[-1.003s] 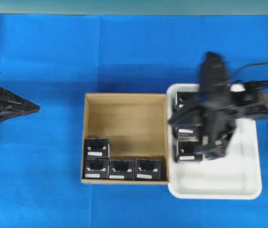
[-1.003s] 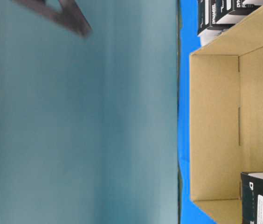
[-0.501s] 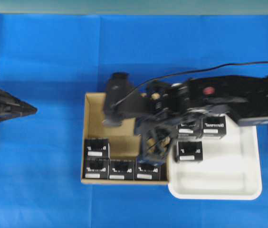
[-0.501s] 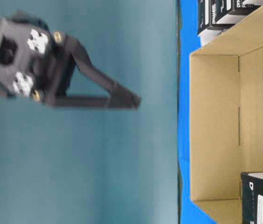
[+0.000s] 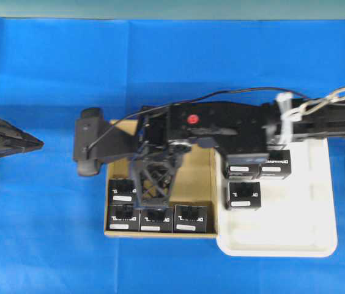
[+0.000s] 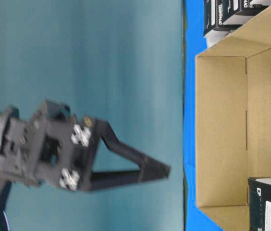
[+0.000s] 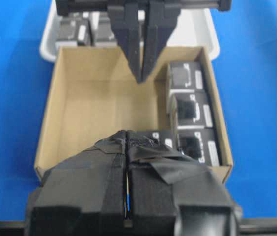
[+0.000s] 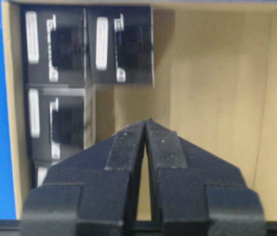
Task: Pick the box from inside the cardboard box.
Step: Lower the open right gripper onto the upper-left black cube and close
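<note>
The cardboard box (image 5: 197,177) is a shallow brown carton in mid table. Several black boxes (image 5: 190,218) sit along its near wall and left corner; the right wrist view shows them close up (image 8: 121,46). My right gripper (image 5: 150,202) reaches across over the carton's left part, above the boxes, shut and empty. Its fingertips meet in the right wrist view (image 8: 146,123), and it hangs above the carton in the table-level view (image 6: 166,169). My left gripper (image 5: 35,142) is shut and empty at the far left, its taped fingers (image 7: 143,162) pointing at the carton (image 7: 104,98).
A white plastic tray (image 5: 282,239) touches the carton's right side and holds more black boxes (image 5: 243,195). The right arm and its cable span the tray and carton. Blue cloth covers the table (image 5: 50,245).
My right arm has swung left from over the white tray to over the left part of the cardboard box. The left arm has stayed put. No box has moved.
</note>
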Robot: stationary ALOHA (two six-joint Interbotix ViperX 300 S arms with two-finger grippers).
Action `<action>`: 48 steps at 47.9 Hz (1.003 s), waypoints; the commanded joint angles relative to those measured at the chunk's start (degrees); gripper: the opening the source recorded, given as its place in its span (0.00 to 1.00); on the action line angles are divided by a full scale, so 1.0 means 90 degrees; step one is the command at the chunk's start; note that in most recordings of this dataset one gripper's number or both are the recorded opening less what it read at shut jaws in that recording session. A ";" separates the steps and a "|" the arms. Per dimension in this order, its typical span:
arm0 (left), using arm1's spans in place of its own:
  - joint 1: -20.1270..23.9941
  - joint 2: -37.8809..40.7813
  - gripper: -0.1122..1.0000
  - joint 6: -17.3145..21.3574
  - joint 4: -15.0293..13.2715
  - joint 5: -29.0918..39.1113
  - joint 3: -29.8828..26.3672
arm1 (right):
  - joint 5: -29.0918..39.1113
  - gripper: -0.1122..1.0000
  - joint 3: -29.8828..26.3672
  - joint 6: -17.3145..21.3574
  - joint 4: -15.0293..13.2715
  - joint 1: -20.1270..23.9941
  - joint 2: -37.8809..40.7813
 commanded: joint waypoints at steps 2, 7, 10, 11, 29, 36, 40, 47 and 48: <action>-0.0010 -0.0020 0.04 0.0000 0.0010 0.0078 -0.0205 | 0.0020 0.31 -0.0264 -0.0098 0.0088 0.0000 0.0225; -0.0010 -0.0049 0.04 0.0000 0.0010 0.0137 -0.0205 | 0.0029 0.51 -0.0400 -0.0234 0.0391 -0.0049 0.0410; -0.0010 -0.0059 0.04 0.0000 0.0010 0.0146 -0.0205 | 0.0088 0.68 -0.0459 -0.0381 0.0586 -0.0078 0.0518; -0.0010 -0.0059 0.04 0.0000 0.0010 0.0146 -0.0215 | 0.0098 0.73 -0.0469 -0.0430 0.0625 -0.0078 0.0557; -0.0010 -0.0059 0.04 0.0000 0.0010 0.0146 -0.0205 | 0.0107 0.99 -0.0752 -0.0654 0.0791 -0.0146 0.1152; -0.0010 -0.0068 0.04 0.0000 0.0010 0.0146 -0.0205 | 0.0010 0.99 -0.0752 -0.0664 0.0908 -0.0156 0.1289; -0.0010 -0.0068 0.04 0.0000 0.0010 0.0146 -0.0205 | -0.0078 0.99 -0.0752 -0.0654 0.0947 -0.0156 0.1357; -0.0010 -0.0059 0.04 0.0000 0.0010 0.0146 -0.0205 | -0.0205 0.99 -0.0752 -0.0654 0.0957 -0.0166 0.1436; -0.0010 -0.0059 0.04 0.0000 0.0010 0.0146 -0.0205 | -0.0225 0.99 -0.0752 -0.0654 0.0947 -0.0166 0.1445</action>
